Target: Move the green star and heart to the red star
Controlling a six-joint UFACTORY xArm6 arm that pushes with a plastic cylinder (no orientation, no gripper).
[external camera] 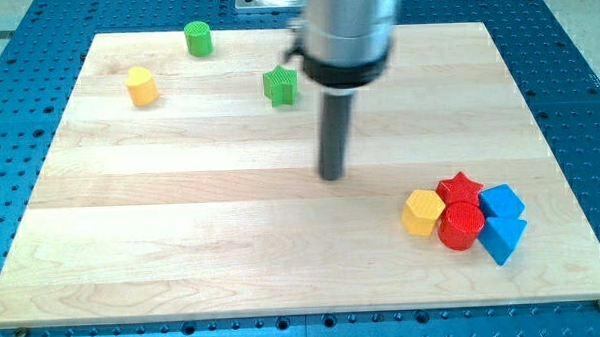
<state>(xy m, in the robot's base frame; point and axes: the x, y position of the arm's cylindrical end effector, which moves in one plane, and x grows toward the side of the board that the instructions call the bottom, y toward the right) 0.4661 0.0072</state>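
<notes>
- So far, judging by how things lie, the task looks barely begun: the small green wooden star-shaped block [280, 85] sits near the view's top of the pale wooden surface [182, 233], well apart from the red wooden star-shaped block [462, 189].
- That red star, my landmark, lies toward the view's lower right inside a tight cluster. A red round block [461, 226] touches it just below, a yellow faceted block [423, 211] sits against its left side, a blue block [501, 200] presses on its right, and a blue wedge-like block [503, 237] lies below and to the right of it.
- A heart is harder to pin down. The yellow block far up and to the left of the red star [142, 86] may be the heart the task means, but its outline is too small for me to be sure. If so, it is even farther from the red star than the green star is.
- A green round block [197, 38] stands at the far upper left of the red star, near the surface's top edge.
- My tip [331, 175] rests on bare wood, up and to the left of the red star and below and to the right of the green star, touching no block.
- No gripper exists on this arm, so there is nothing to be apart, together or clamped; only the dark rod shows.
- Both pushes therefore appear to remain: the green star first seems nearer at hand, then the likely heart.
</notes>
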